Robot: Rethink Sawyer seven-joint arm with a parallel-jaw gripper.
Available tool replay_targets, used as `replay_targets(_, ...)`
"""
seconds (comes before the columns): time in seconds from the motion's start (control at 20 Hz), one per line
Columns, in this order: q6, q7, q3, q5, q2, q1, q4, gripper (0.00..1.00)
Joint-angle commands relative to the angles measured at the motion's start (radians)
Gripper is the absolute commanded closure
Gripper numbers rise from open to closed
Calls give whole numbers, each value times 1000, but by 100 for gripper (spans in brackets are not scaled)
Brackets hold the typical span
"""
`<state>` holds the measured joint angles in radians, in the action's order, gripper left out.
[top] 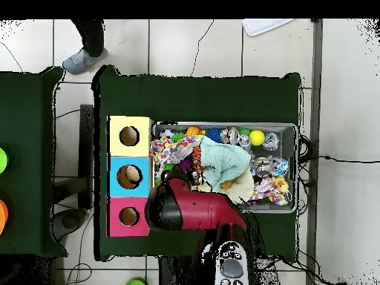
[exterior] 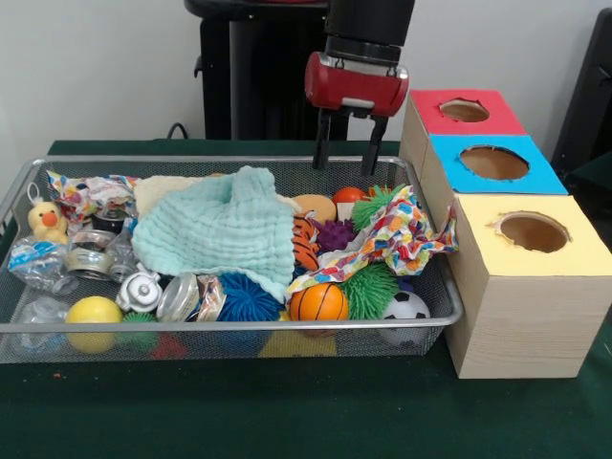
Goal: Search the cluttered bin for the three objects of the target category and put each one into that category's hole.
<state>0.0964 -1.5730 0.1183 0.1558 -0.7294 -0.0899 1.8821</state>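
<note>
The wire mesh bin (exterior: 229, 326) is full of toys; it also shows in the overhead view (top: 297, 148). A yellow duck (exterior: 46, 222) sits at its left end. An orange striped tiger (exterior: 304, 244) lies half under a teal cloth (exterior: 225, 229) and shows from above too (top: 198, 154). A cream soft shape (exterior: 164, 189) peeks out behind the cloth; I cannot tell what it is. My gripper (exterior: 347, 161) hangs open and empty over the bin's far rim, right of centre. The red-topped hole (exterior: 465, 110) is the farthest on the wooden box, to the right of the gripper in the front view.
Blue-topped (exterior: 493, 163) and yellow-topped (exterior: 534, 231) holes sit nearer on the same box. Spiky balls, a small basketball (exterior: 318, 302), a soccer ball (exterior: 406, 308), a patterned cloth (exterior: 397, 234) and crushed cans fill the bin. A person's feet (top: 85, 56) stand beyond the table.
</note>
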Motion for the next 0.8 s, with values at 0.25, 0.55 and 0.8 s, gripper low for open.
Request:
replay_targets(0.25, -69, -88, -33, 69, 98, -55, -82, 0)
replay_targets(0.55, -88, -88, -44, 87, 128, -75, -111, 0)
replay_targets(0.8, -105, -101, -49, 87, 152, -74, -126, 0)
